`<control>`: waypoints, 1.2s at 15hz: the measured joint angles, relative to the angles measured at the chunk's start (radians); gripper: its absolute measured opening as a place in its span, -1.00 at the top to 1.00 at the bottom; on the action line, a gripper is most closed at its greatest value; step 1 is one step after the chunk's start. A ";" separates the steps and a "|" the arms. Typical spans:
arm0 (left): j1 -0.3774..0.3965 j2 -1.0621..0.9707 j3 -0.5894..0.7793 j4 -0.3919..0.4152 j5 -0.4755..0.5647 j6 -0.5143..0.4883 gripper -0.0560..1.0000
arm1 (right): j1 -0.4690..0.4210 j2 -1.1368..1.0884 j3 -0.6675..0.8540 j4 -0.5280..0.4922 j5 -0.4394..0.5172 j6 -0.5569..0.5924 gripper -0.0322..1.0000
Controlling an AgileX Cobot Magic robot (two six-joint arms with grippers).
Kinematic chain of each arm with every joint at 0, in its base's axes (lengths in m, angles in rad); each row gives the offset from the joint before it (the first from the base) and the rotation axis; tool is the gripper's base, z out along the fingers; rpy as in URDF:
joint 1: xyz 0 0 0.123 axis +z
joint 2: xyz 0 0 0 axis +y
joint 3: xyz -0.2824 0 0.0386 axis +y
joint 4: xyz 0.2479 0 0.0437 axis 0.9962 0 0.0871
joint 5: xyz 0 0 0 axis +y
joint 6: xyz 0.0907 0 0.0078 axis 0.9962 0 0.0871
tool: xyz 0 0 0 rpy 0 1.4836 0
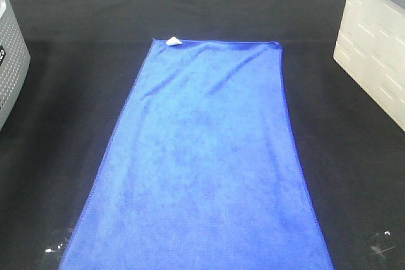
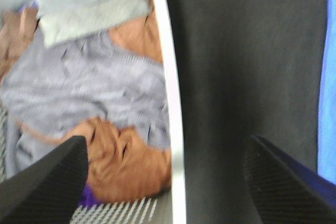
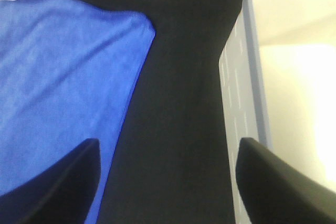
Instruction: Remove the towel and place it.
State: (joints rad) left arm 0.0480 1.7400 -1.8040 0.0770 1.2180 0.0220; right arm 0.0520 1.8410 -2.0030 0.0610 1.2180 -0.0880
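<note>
The blue towel lies spread flat down the middle of the black table cover, its small white tag at the far left corner. Neither arm shows in the high view. The left gripper hangs open over the grey basket's rim, the towel's edge off to one side. The right gripper is open too, above the black cover between the towel's far right corner and the white bin. Nothing sits between either pair of fingers.
A grey slatted basket stands at the left edge; in the left wrist view it holds crumpled grey and brown cloths. A white bin stands at the right, its pale inside showing in the right wrist view.
</note>
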 joint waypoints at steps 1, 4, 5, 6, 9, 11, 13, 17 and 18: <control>0.000 -0.047 0.047 0.009 0.000 0.000 -0.55 | 0.000 -0.045 0.073 0.002 0.000 0.000 -0.43; 0.000 -0.209 0.218 -0.008 0.000 -0.003 -0.55 | 0.000 -0.199 0.323 0.002 -0.001 -0.009 -0.43; 0.000 -0.272 0.273 -0.029 0.000 -0.003 -0.55 | 0.000 -0.249 0.399 0.002 -0.001 -0.010 -0.43; 0.000 -0.327 0.326 -0.053 0.000 -0.003 -0.55 | 0.000 -0.305 0.480 0.002 -0.001 -0.015 -0.43; 0.000 -0.488 0.497 -0.086 0.002 -0.003 -0.55 | 0.000 -0.471 0.675 0.002 -0.001 -0.036 -0.43; 0.000 -0.593 0.608 -0.091 0.002 -0.003 -0.55 | 0.000 -0.579 0.772 0.002 -0.001 -0.036 -0.43; 0.000 -0.703 0.706 -0.101 0.003 -0.007 -0.55 | 0.000 -0.670 0.848 0.002 0.000 -0.036 -0.43; 0.000 -0.951 0.887 -0.122 0.004 -0.007 -0.55 | 0.000 -0.829 0.975 0.002 0.000 -0.036 -0.43; 0.000 -1.010 0.927 -0.123 0.005 -0.007 -0.55 | 0.000 -0.865 1.002 0.002 0.000 -0.036 -0.43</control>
State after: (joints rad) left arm 0.0480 0.7300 -0.8770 -0.0460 1.2230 0.0150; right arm 0.0520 0.9760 -1.0010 0.0630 1.2180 -0.1240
